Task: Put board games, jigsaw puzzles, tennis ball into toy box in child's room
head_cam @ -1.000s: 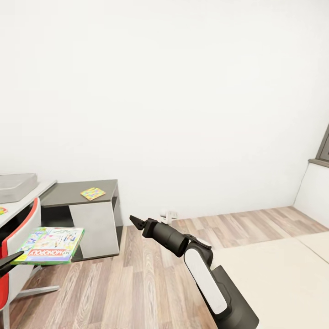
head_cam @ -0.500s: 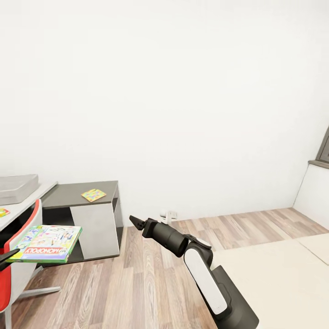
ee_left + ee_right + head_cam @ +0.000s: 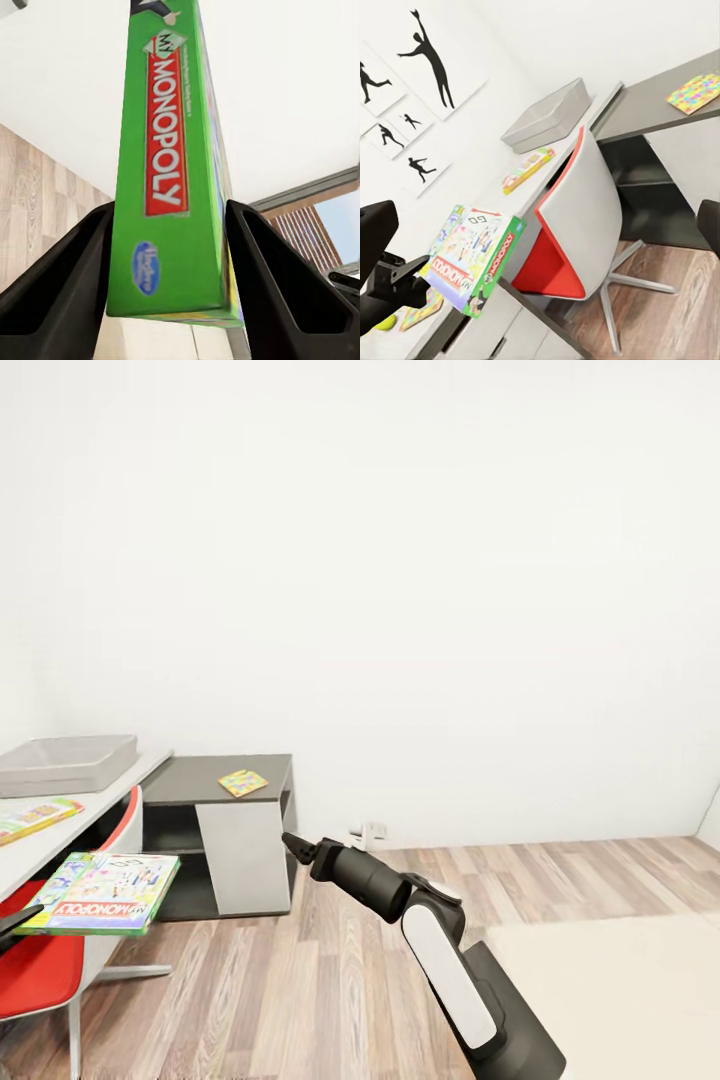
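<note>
My left gripper (image 3: 176, 300) is shut on a green Monopoly board game (image 3: 176, 172), its two fingers (image 3: 60, 292) pressed against the box's flat faces. In the head view that game (image 3: 100, 892) hangs flat above the red chair, low at the left. The pale grey toy box (image 3: 65, 763) stands on the table (image 3: 120, 790). A second board game (image 3: 35, 818) lies on the light top, and a jigsaw puzzle (image 3: 243, 782) on the dark corner section. The tennis ball (image 3: 386, 322) rests on the table's other end. My right gripper (image 3: 298, 848) is open and holds nothing.
A red chair (image 3: 50, 960) with a grey back is tucked under the table, right below the held game. Black silhouette pictures (image 3: 427, 52) hang on the wall. The bed's cream corner (image 3: 620, 980) lies at the lower right, with wood floor (image 3: 300, 980) in between.
The whole picture has slid right, so the camera has turned left; more of the table and toy box shows. The Monopoly game stays in my left gripper, and the right arm holds its pose.
</note>
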Tool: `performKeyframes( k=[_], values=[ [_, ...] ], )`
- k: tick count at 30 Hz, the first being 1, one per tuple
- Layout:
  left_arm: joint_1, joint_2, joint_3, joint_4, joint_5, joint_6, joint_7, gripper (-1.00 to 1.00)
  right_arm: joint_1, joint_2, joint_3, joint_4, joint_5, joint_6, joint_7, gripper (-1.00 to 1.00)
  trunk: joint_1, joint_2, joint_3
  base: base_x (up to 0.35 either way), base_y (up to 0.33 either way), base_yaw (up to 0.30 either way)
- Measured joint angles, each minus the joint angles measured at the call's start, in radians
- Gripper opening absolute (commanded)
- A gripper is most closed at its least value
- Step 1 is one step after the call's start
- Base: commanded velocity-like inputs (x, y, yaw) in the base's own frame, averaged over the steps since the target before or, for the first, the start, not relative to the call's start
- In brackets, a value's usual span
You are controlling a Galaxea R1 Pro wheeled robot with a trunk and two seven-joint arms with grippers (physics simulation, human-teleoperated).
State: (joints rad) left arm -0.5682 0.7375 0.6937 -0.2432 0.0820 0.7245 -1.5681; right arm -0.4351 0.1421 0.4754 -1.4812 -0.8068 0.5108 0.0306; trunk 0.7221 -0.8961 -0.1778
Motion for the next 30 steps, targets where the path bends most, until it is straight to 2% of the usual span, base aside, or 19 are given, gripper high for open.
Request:
performKeyframes(
  k=[17, 30],
  values=[
    [0.000, 0.000, -0.004, 0.000, -0.002, 0.000, 0.000, -1.00, 0.000, 0.000, -0.003, 0.000, 0.002, -0.005, -0.003, 1.00, -0.065, 0.119, 0.053, 0.000, 0.000, 0.279],
    [0.000, 0.000, -0.001, 0.000, 0.000, 0.000, 0.000, -1.00, 0.000, -0.003, 0.006, 0.000, 0.001, -0.033, 0.002, 1.00, -0.115, 0.210, 0.094, 0.000, 0.000, 0.036]
  ],
)
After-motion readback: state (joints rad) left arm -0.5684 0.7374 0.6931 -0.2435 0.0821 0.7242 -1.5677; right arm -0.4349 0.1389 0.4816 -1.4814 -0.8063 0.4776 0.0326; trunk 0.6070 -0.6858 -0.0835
